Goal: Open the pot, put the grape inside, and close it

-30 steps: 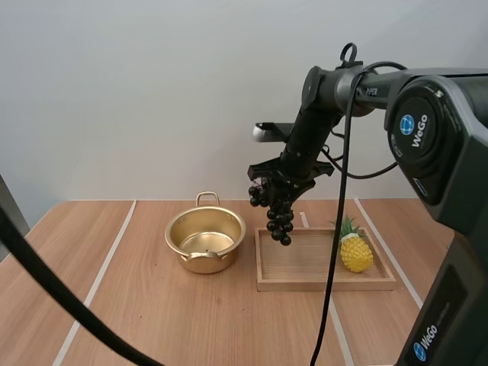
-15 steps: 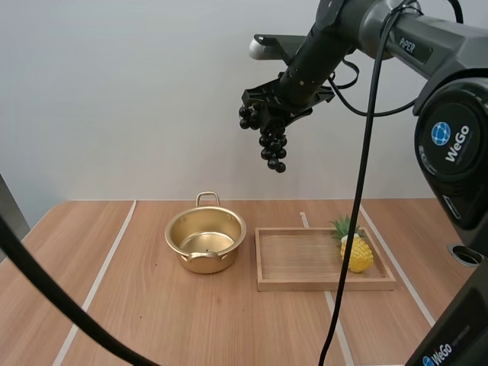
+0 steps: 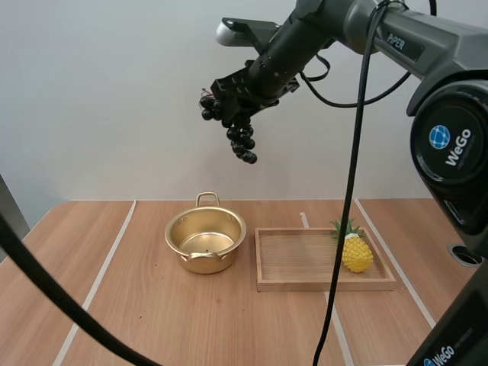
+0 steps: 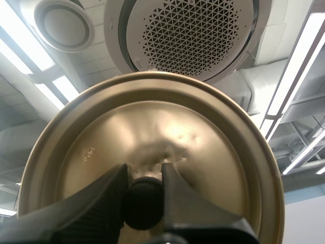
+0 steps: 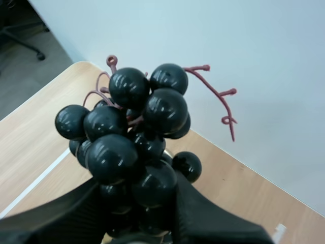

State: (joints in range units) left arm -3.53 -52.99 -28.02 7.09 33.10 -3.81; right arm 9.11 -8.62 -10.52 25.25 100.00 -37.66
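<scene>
High view: right tool (image 3: 233, 105) pinches glossy grapes (image 3: 242, 145); left wrist view: left tool (image 4: 143, 174) clamps round brass lid (image 4: 208, 147).

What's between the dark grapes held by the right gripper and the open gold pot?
Nothing: the high view shows only bare air between the bunch of dark grapes, held in the right gripper, and the lidless round gold metal pot below it.

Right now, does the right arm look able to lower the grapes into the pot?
Probably yes. The pot stands open and empty, its lid pinched by the left tool. The right tool holds the grapes high over the table near the pot, with nothing between.
</scene>
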